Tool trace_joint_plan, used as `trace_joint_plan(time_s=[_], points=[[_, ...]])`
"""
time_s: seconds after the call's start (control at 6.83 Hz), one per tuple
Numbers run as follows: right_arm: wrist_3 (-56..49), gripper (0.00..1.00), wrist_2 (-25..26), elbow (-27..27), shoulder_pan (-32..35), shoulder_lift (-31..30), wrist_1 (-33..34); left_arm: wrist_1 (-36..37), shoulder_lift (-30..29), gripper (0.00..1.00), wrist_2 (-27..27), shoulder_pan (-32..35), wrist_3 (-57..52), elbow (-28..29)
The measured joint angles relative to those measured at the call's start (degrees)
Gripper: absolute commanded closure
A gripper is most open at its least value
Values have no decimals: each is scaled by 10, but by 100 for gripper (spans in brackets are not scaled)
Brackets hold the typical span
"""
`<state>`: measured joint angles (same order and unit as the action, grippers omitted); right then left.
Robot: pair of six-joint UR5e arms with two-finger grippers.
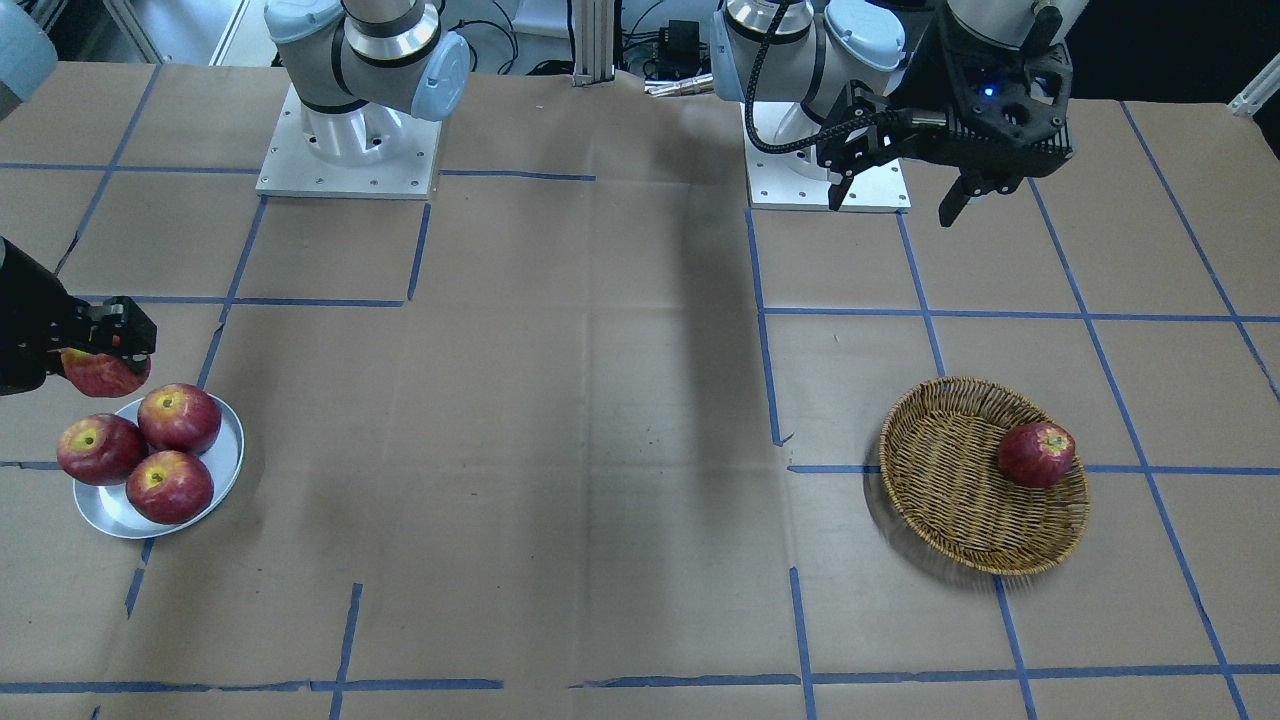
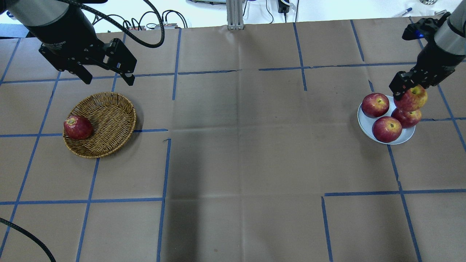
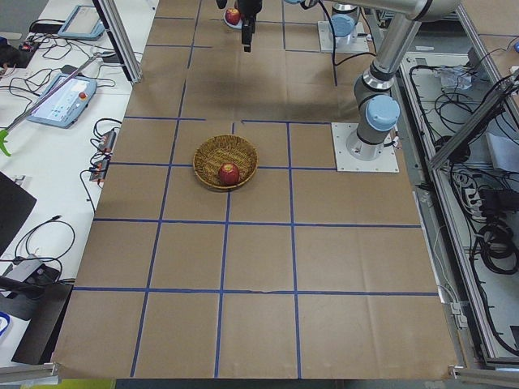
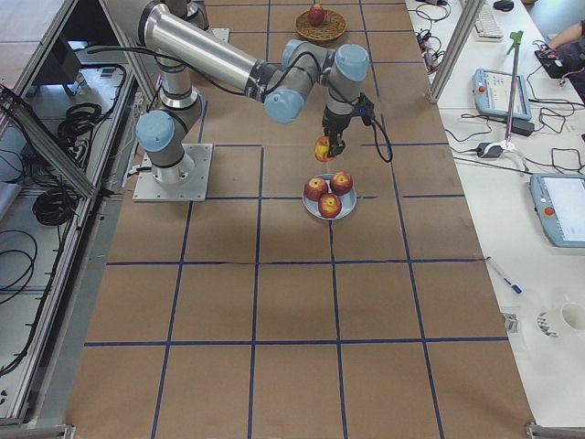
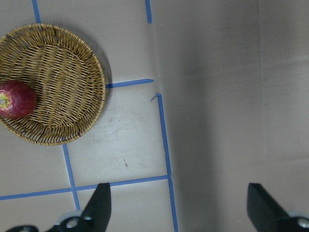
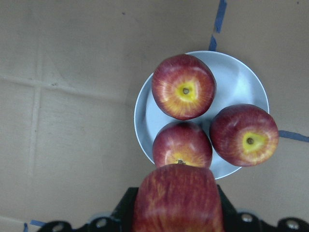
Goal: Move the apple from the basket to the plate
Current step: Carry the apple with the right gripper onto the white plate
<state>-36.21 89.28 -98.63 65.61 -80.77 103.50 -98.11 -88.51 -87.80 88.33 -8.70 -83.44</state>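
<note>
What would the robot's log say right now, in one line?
right end effector: shut on apple, above plate | left end effector: open, empty | basket: one dark apple

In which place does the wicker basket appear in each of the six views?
Front-facing: basket lower right.
Overhead: basket middle left.
Exterior left: basket just left of centre.
Exterior right: basket at the top edge, centre.
Left wrist: basket upper left corner.
Right wrist: not in it.
Shared landmark: the one dark red apple lying inside it, near its rim.
</note>
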Motion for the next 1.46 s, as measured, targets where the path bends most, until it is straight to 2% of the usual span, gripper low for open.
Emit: trace_joint_plan(time_s=[0.59, 1.32, 1.46], points=[[-36, 73, -20, -88, -32, 6, 120, -1, 0, 1, 0, -1, -1, -1], [-33, 72, -36, -75, -30, 52, 168, 1, 6, 1, 0, -1, 0, -13], [-32, 47, -41, -73, -28, 60, 175, 1, 7, 1, 0, -1, 0, -13]])
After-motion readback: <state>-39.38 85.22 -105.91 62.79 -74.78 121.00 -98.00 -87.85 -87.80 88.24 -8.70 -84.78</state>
